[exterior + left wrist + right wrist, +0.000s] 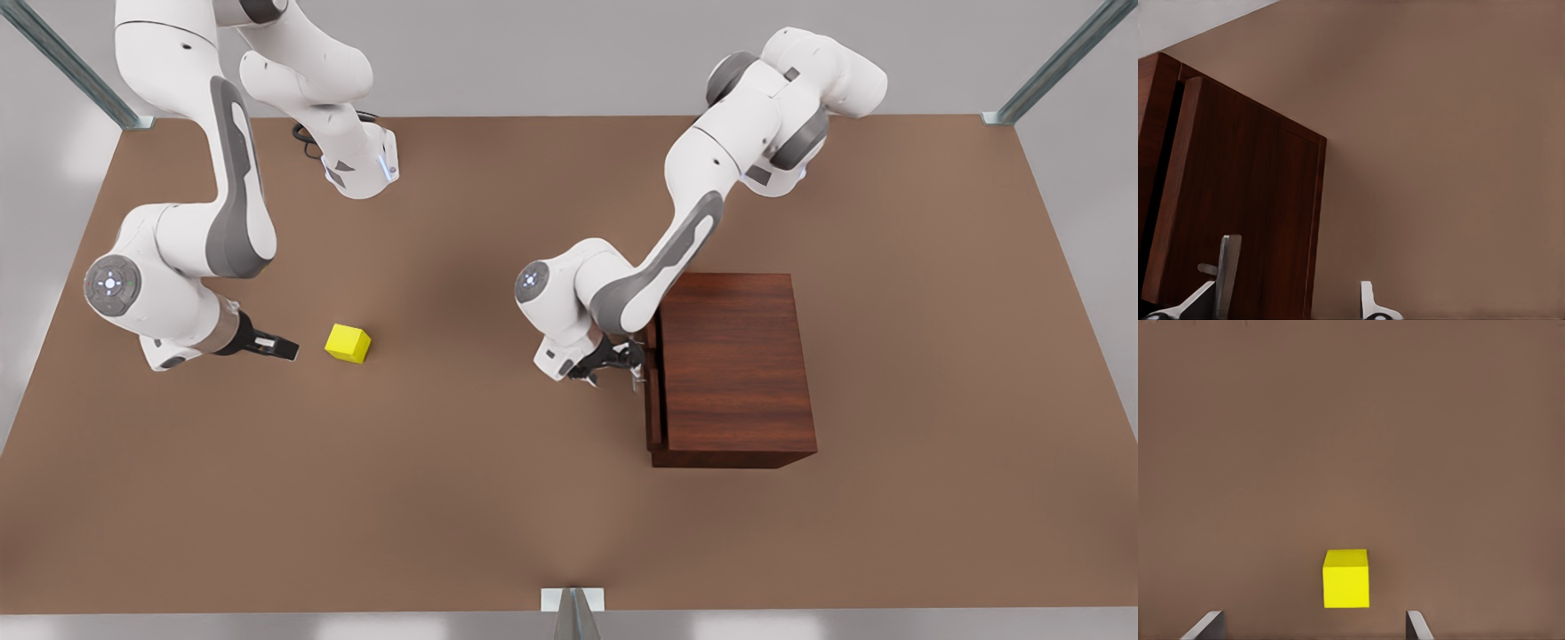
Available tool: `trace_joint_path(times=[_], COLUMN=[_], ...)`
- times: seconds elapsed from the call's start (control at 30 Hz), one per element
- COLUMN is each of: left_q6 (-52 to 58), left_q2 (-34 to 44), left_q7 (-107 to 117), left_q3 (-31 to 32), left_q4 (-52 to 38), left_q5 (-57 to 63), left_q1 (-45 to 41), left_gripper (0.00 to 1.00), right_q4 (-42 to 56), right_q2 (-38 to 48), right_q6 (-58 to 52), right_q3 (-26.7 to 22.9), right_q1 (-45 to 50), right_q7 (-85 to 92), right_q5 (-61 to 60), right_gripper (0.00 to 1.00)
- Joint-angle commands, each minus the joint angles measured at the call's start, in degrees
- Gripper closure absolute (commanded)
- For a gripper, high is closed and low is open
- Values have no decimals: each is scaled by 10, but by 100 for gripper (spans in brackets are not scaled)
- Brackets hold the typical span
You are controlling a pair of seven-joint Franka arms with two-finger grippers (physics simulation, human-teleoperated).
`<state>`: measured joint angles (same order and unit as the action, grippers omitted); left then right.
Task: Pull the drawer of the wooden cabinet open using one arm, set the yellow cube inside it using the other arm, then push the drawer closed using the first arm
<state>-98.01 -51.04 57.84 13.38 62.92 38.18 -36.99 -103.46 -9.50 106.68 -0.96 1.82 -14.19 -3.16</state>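
Left gripper [613, 364] open at drawer [652, 391] handle; right gripper [283, 348] open near yellow cube [348, 343].

You see a small bright yellow plain cube [348, 343] on the matte brown desk [498, 516], and a boxy dark reddish-brown wood-grain cabinet [738, 364] beside white-and-grey arms.

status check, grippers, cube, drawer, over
Left gripper open at silver bar handle, drawer barely out. Right gripper open beside small yellow cube. Nothing between.
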Motion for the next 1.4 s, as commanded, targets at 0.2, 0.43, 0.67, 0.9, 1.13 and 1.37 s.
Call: trace_joint_path(times=[0.2, 0.43, 0.67, 0.9, 1.13, 1.37], left_q6=[-37, -76, -97, -101, 103, 195], left_q2=[-3, -17, -61, -62, 88, 292], left_q7=[115, 133, 172, 199, 143, -594], left_q3=[2, 9, 16, 17, 24, 24], left_q4=[-10, -41, -97, -109, -148, 52], left_q5=[-5, -15, -15, -16, -134, -379], left_q1=[-5, -13, -39, -66, -70, 444], left_gripper=[0, 0, 0, 0, 0, 0], right_q4=[0, 1, 1, -59, -97, -155], right_q2=[0, -1, -2, 3, 11, -15], right_q6=[1, 1, 1, 69, 69, 106], right_q3=[0, 0, 0, 0, -5, 1], right_q1=[1, 2, 4, 21, 21, 54], right_q7=[-34, -34, -35, -98, -95, -104], right_q5=[-1, 0, -1, -26, -30, -27], right_gripper=[0, 0, 0, 0, 0, 0])
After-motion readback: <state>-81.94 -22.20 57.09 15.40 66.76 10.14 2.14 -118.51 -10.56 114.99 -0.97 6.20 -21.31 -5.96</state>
